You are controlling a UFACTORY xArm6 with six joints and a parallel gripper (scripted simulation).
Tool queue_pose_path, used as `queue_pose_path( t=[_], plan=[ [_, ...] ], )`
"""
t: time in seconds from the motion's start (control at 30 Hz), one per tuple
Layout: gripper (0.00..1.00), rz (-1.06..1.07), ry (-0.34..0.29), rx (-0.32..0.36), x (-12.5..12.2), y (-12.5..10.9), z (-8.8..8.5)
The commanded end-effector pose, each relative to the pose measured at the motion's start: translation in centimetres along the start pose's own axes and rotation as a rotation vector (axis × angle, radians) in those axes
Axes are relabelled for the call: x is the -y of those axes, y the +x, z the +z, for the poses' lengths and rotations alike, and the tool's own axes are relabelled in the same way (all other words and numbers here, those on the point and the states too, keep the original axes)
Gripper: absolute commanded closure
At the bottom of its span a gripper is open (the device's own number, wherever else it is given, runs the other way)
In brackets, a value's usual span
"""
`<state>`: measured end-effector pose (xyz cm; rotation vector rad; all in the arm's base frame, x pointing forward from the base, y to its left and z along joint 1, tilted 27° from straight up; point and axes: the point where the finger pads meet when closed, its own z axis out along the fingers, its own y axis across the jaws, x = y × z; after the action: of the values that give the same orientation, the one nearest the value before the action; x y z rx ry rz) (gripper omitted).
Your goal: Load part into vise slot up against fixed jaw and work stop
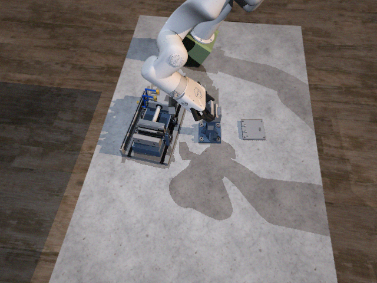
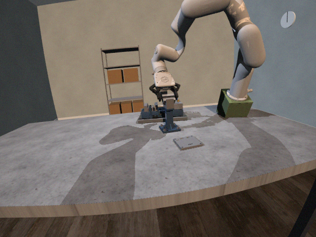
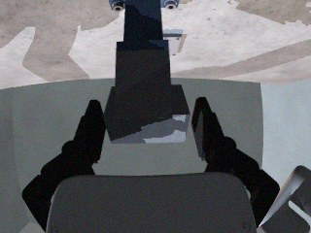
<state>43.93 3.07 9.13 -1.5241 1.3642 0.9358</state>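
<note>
My gripper point(image 3: 148, 111) is open, with one black finger on each side of the part's near end and a small gap at each side. In the top view the gripper point(image 1: 210, 113) is over the V-block point(image 1: 210, 132), between the vise point(image 1: 152, 131) and the bare infeed plate point(image 1: 253, 129). In the exterior view the part point(image 2: 169, 103) sits just under the gripper point(image 2: 166, 96). I cannot tell which way the slot faces.
The vise stands left of the V-block with its jaws apart and the air cylinder at its far end. The arm's green base point(image 1: 199, 50) is at the back of the mat. A shelf with boxes point(image 2: 122, 81) stands by the far wall.
</note>
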Motion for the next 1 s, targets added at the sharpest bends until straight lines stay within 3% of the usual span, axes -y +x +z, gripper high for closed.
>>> queue_pose_path(
  t=[0.0, 0.43, 0.97],
  plan=[
    [0.11, -0.003, 0.002, -0.015, 0.11, -0.08, -0.11],
    [0.11, -0.003, 0.002, -0.073, 0.11, -0.14, -0.11],
    [0.11, -0.002, 0.002, -0.193, 0.10, -0.28, -0.09]
  ],
)
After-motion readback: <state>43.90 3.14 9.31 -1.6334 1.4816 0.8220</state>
